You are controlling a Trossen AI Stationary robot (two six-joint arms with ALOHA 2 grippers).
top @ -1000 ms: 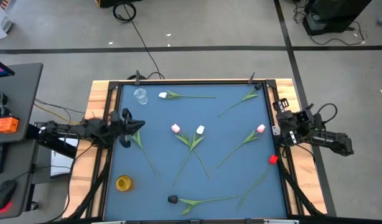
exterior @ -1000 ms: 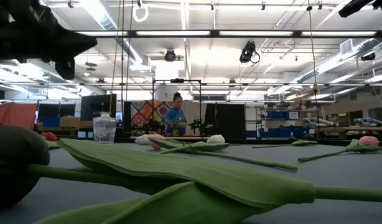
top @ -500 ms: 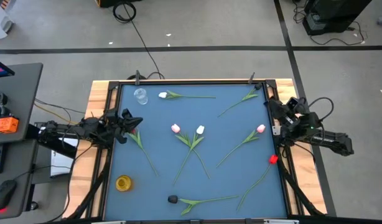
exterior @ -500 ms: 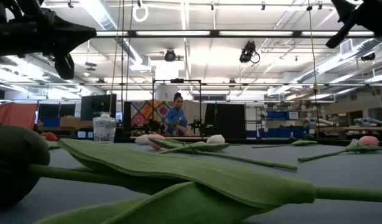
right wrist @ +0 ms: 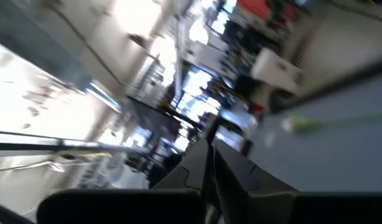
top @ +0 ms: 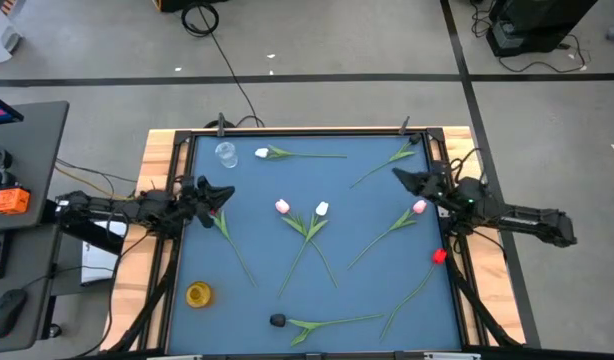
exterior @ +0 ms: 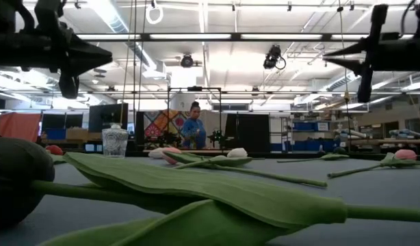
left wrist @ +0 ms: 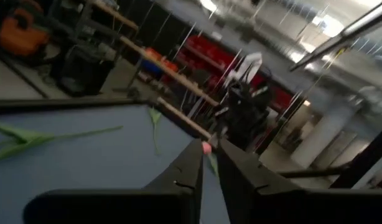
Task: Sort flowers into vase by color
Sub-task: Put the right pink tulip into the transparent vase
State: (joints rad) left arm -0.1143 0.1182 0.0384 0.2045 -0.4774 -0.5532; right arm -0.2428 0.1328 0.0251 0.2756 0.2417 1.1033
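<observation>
Dark jaws first. L gripper point(top: 225, 194): fingers a thin slit apart in its wrist view, nothing between them, and they look to have just begun to part. R gripper point(top: 401, 178): fingers pressed almost together, nothing held.

Landmark = clear glass vase point(top: 225, 153) in a corner of the blue mat point(top: 377, 290).
- L gripper hovers just beside the vase, on the L arm's side, w/ tips pointing across the mat. A green stem point(top: 230, 238) starts near its tips and runs away from the vase.
- R gripper is well apart from the vase, across the mat, pointing back toward it.

Flowers all lie flat on the mat; none is in a vase yet.
- White-bud tulip point(top: 262, 153) is just beside the glass vase.
- Pink-bud tulip point(top: 282, 207) and a second white-bud tulip point(top: 322, 208) lie mid-mat, stems crossing.
- Another pink-bud tulip point(top: 419, 207) lies near the R gripper; red-bud tulip point(top: 439, 256) lies farther on from there.
- Small yellow vase point(top: 198, 294) stands down the same mat edge as the glass one, also w/o flowers.

Vs 1 s ago: R arm was folded at the mat's edge, off the blue. It has swung in over the mat and levelled out. L gripper barely shifted. Flowers and vases unmoved.

Meaning, by my read: the sort hasn't started. R arm is setting up an approach, likely to the pink bud below it; L jaws are readying for the stem under them.
</observation>
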